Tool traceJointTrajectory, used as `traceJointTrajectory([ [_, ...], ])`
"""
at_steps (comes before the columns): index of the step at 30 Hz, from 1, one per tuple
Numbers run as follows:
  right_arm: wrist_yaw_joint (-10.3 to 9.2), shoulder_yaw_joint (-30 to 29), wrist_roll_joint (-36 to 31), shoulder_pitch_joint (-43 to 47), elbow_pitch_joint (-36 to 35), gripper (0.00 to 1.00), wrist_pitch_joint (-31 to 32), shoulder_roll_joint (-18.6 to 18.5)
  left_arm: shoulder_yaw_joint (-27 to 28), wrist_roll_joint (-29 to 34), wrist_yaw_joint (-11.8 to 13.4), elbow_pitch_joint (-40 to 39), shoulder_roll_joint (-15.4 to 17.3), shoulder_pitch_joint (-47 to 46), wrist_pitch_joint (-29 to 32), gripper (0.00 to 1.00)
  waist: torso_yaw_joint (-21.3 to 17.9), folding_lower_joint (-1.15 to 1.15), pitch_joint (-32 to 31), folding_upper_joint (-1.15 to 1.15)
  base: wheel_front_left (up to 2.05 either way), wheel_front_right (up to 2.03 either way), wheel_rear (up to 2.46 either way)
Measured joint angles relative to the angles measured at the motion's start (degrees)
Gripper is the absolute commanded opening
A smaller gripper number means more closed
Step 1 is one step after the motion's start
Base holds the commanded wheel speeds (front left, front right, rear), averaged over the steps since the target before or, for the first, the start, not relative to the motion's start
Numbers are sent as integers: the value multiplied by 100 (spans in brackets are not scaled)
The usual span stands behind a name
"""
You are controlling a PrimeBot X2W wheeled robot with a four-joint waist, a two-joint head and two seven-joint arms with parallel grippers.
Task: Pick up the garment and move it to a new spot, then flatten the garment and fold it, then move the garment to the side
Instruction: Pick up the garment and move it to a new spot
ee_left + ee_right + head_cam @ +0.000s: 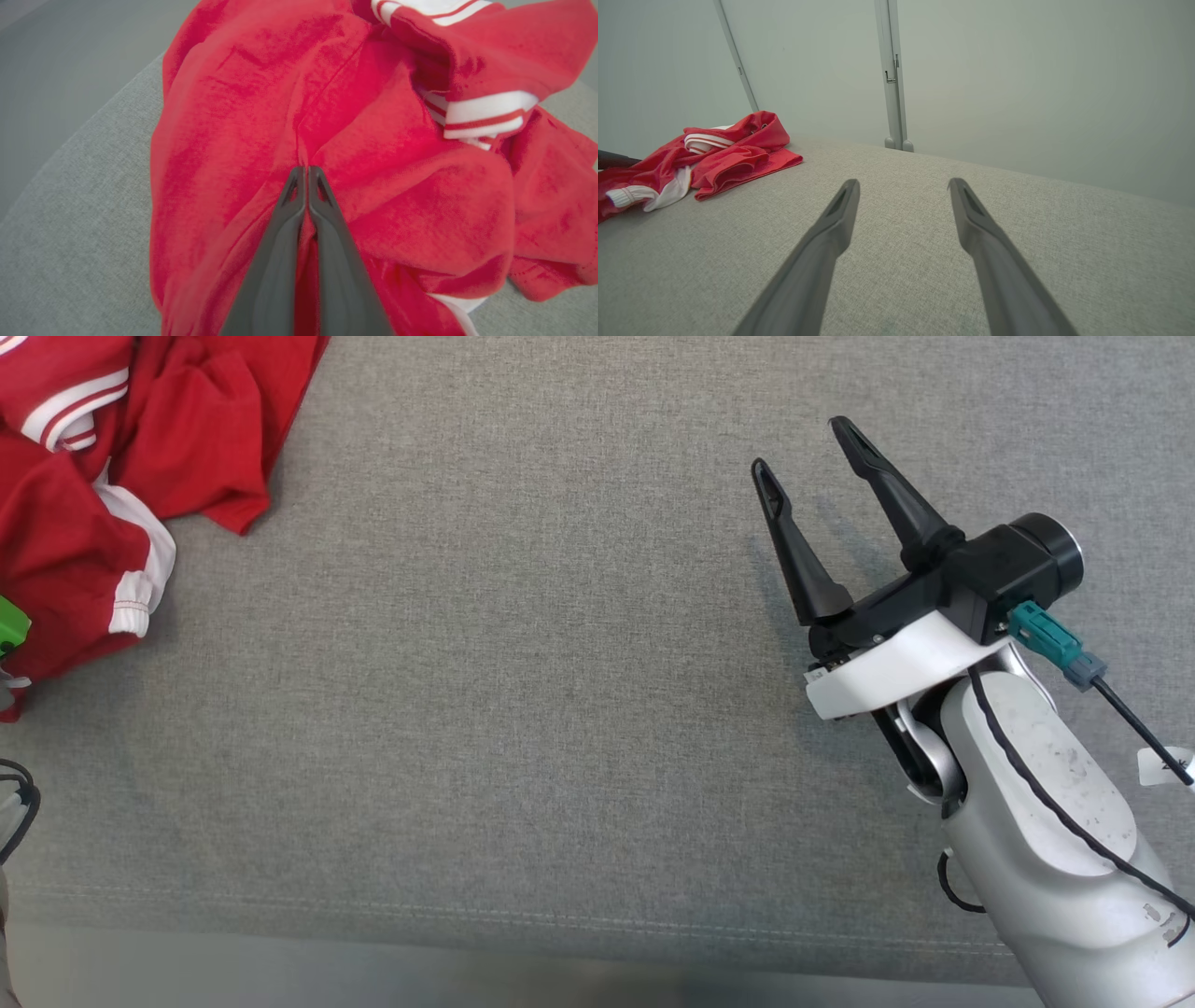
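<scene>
Broadly, a grey woven surface (pixel 523 709) spreads across the head view, backed by a pale wall (pixel 1017 70) in the right wrist view. A crumpled red shirt (pixel 84 476) with white-striped cuffs (pixel 486 114) lies bunched at the surface's far left corner. Well apart from it, over bare cloth on the right, the right gripper (pixel 799 444) hangs with its jaws spread wide and nothing between them. The left gripper (pixel 306 169) is pressed into the shirt, jaws clenched together on a pinched fold of red fabric. A teal connector (pixel 1046 639) sits on the right wrist.
</scene>
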Motion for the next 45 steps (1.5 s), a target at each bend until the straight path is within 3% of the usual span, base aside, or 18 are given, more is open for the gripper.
traceJointTrajectory([
  [18, 60, -122, 134, 70, 118, 100, -1, 176, -360, 67, -44, 174, 9, -46, -834, 0, -10, 0, -629, 0, 0, 0, 0],
  [29, 104, -248, 403, 623, 201, 100, -1, 349, -984, 88, -51, -479, 105, -31, -1298, 0, -122, 0, -1363, 0, 0, 0, 0],
  [38, 148, -285, 500, 1042, 233, 100, -1, 410, -1332, -412, -51, -1148, 21, 88, -1337, 0, -393, 0, -1933, 0, 0, 0, 0],
  [45, 154, -323, 504, 1241, 180, 100, -1, 446, -1503, -1116, -51, -1904, -267, 155, -1163, 0, -845, 0, -2189, 0, 0, 0, 0],
])
